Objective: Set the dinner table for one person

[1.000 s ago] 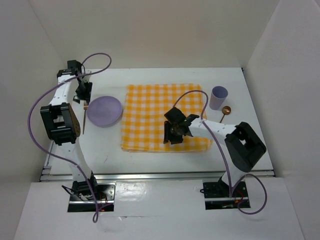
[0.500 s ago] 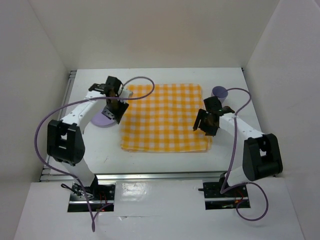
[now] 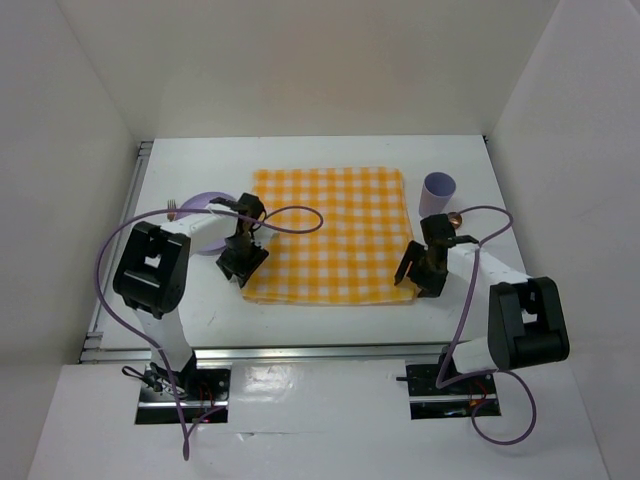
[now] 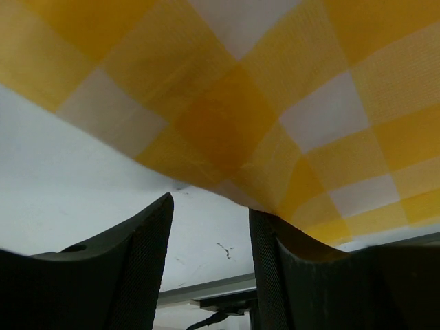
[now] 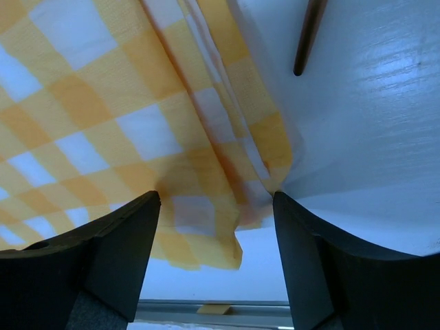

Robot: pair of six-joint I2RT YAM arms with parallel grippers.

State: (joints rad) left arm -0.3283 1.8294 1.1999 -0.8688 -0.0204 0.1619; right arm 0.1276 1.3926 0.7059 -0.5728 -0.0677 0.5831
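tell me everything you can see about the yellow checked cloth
The checked cloth is a yellow-and-white square of woven-looking fabric, lying mostly flat on the middle of the dinner table. Its near-right corner lies rumpled between the open fingers of the right end effector; its near-left edge is raised at the left end effector.

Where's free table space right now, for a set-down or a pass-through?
Free: the far strip of the white dinner table between the yellow-and-white checked cloth and the back wall; also the near strip between cloth and front rail. Crowded: left of the cloth, round purple plate and left pincer; right, lavender cup, copper spoon, right pincer.
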